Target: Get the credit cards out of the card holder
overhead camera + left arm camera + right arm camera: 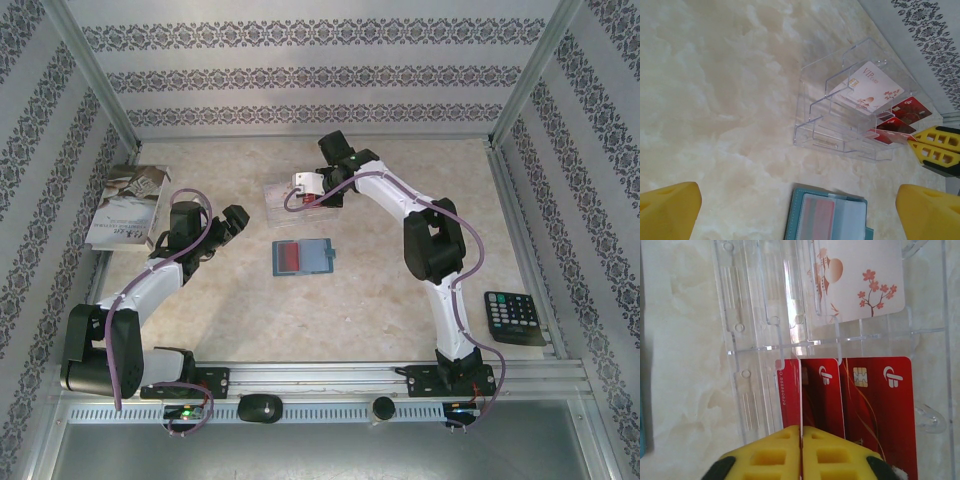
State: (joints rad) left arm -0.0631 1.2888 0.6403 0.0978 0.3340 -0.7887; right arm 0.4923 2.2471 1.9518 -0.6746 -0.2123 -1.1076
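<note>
The teal card holder [303, 257] lies open in the middle of the table, with a red credit card [288, 257] behind the clear sleeve of its left panel. My left gripper [798, 201] is open and hovers just left of the holder [827, 216]. My right gripper [801, 432] is over the clear tray [747, 340], shut on a red card [801, 390] that stands edge-on between its fingers [935, 148]. More red cards [875, 400] and a white blossom-print card [860, 275] lie in the tray.
A white booklet [125, 205] lies at the far left by the wall. A black calculator [513, 317] sits at the right edge. The clear tray [290, 195] stands just behind the holder. Patterned walls enclose the table on three sides.
</note>
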